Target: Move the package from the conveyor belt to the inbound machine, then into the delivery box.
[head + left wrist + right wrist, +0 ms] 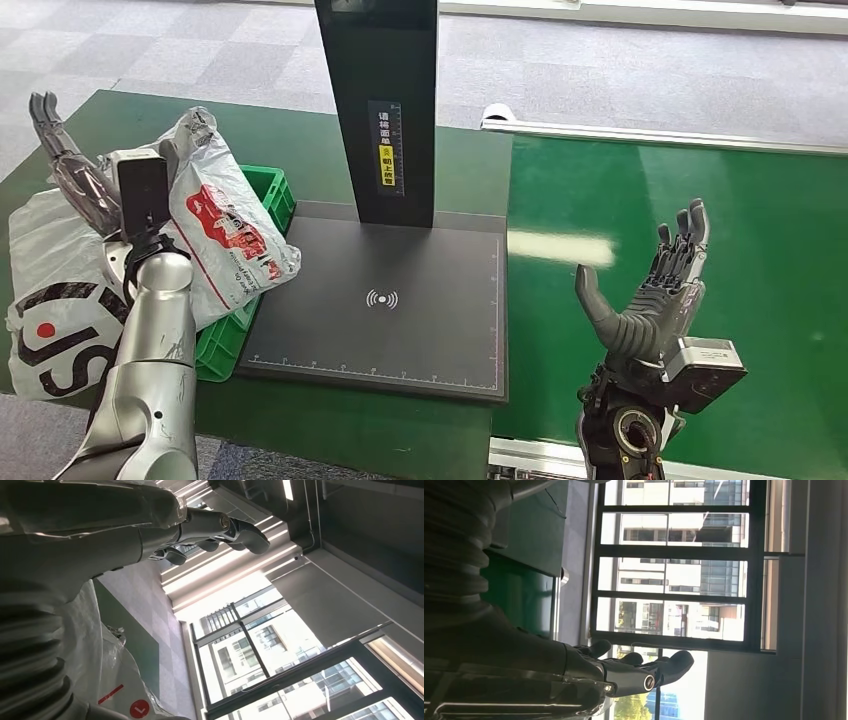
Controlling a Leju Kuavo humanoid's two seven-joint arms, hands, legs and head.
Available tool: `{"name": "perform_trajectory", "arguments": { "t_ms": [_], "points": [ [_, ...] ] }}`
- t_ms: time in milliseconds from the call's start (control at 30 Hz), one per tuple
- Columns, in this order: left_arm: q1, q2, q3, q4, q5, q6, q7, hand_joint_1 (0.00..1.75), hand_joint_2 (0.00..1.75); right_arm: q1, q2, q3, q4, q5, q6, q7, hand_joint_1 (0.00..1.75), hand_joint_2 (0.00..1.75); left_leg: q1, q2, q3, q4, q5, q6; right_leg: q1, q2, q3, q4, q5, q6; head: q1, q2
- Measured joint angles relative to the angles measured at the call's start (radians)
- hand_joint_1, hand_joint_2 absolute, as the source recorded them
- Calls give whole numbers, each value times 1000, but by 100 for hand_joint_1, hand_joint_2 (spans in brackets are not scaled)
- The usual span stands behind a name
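Near the scanner pad, the right hand hovers spread wide and empty over the green belt. Left of the pad, the left hand is open too, above the soft, crinkly poly package in the green crate. Looks light and slippery; I'd bunch the middle.

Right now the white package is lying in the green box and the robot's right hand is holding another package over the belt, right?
Not quite. The white package does lie in the green box, but the right hand is open and holds nothing over the belt, as the head view shows.
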Motion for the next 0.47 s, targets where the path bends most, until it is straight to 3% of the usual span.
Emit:
{"name": "perform_trajectory", "arguments": {
  "t_ms": [300, 467],
  "points": [
    [2, 0, -5, -4, 8, 0, -6, 0, 175, 0, -1, 0, 0, 0, 0, 0, 0, 175, 0, 0, 0, 0, 0, 0, 0, 0, 0, 0, 0, 0, 0, 0],
    [24, 2, -39, -33, 136, -22, -14, 0, 175, 0, -1, 0, 0, 0, -3, 0, 0, 175, 0, 0, 0, 0, 0, 0, 0, 0, 0, 0, 0, 0, 0, 0]
  ]
}}
